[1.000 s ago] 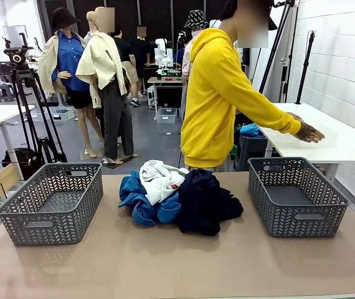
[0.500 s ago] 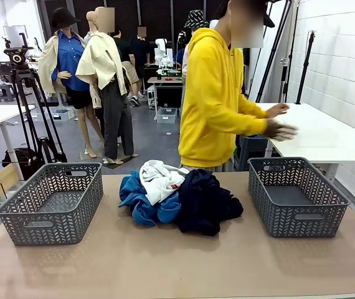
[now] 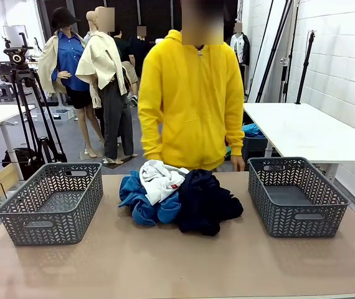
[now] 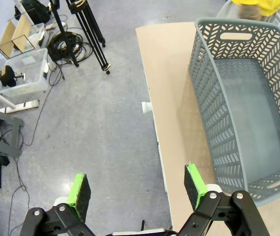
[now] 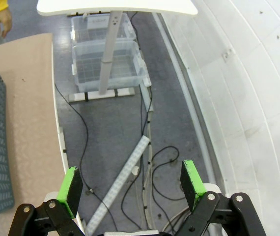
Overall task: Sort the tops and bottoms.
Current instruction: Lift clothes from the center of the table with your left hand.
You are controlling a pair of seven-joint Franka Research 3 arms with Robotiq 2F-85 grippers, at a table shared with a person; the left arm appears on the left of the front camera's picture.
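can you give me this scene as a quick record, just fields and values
table: tan, clothes heap mid-table
left basket: empty
right basket: empty
white top: on the heap
blue top: heap's left, partly under white top
bottoms: dark navy, heap's right
person: yellow hoodie, behind the table
left hand: open, empty, over table's left edge
right hand: open, empty, over floor off table's right edge

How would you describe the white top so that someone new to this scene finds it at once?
Between the left basket and the right basket on the table lies a pile of clothes. The white top sits at its top, over the blue top and left of the dark bottoms. It alone is white, with a small coloured print.
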